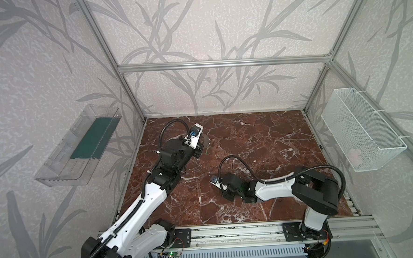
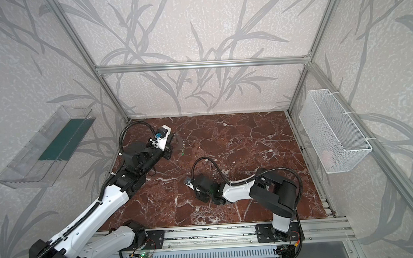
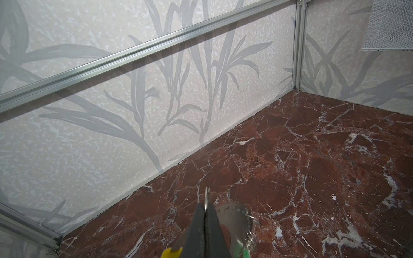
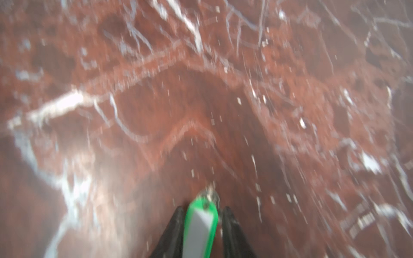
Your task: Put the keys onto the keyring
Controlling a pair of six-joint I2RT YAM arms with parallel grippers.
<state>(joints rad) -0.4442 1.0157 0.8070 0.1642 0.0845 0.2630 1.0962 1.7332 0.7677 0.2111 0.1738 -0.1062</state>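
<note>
Keyring (image 3: pixel 234 221) in left tool (image 3: pixel 205 208); pinkish lump (image 1: pixel 354 154) in basket (image 1: pixel 345 117).

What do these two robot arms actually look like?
The left arm and right arm have white shells with black joints and bases. A ribbed black cable arches over each wrist, near a pale camera bracket with a blue part. The fingers are black, tapering wedges.

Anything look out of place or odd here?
Nothing stands out. The left gripper pinches the flat grey metal keyring; the green-tagged key is held in the right gripper. Only the right wrist view is blurred.
</note>
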